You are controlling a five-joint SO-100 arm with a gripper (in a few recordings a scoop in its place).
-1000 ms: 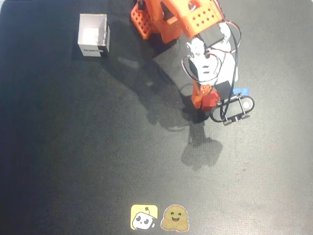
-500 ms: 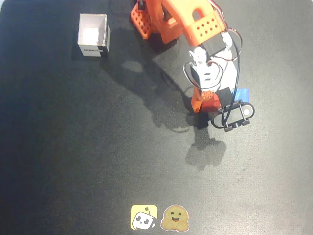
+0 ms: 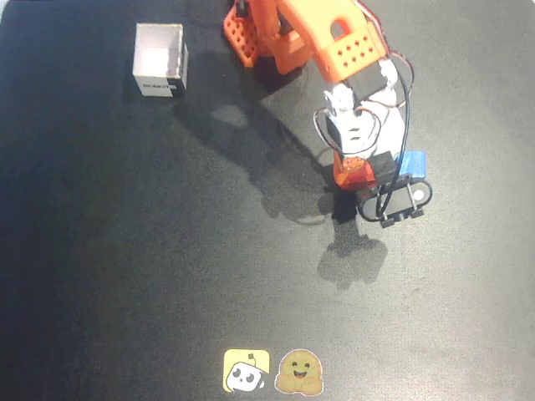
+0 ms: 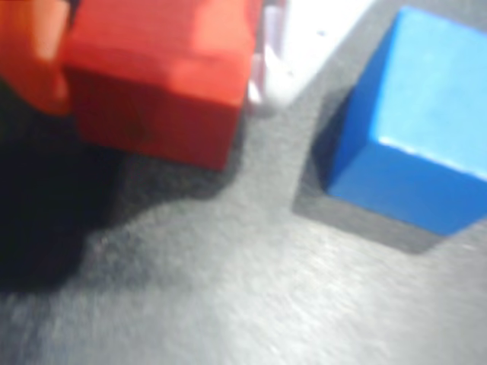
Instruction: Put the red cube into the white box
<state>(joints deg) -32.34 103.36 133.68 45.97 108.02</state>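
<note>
You've got a black tabletop (image 3: 125, 276). White box (image 3: 160, 60) sits near its top-left corner, open side up. Blue cube (image 3: 410, 163) lies right of centre, upper half. Red cube (image 4: 160, 76) is just beside it, apart. Two stickers (image 3: 272, 371) at the bottom edge, mid-width.

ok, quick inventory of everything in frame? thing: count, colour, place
red cube: 1, red, between the jaws at right of centre in the overhead view, beside the blue cube
blue cube: 1, blue, on the mat just right of the red cube, apart from it
white box: 1, white, open-topped, upper left
stickers: 2, yellow and tan, bottom edge
table mat: 1, black
robot arm: 1, orange, top centre; gripper closed on the red cube
</note>
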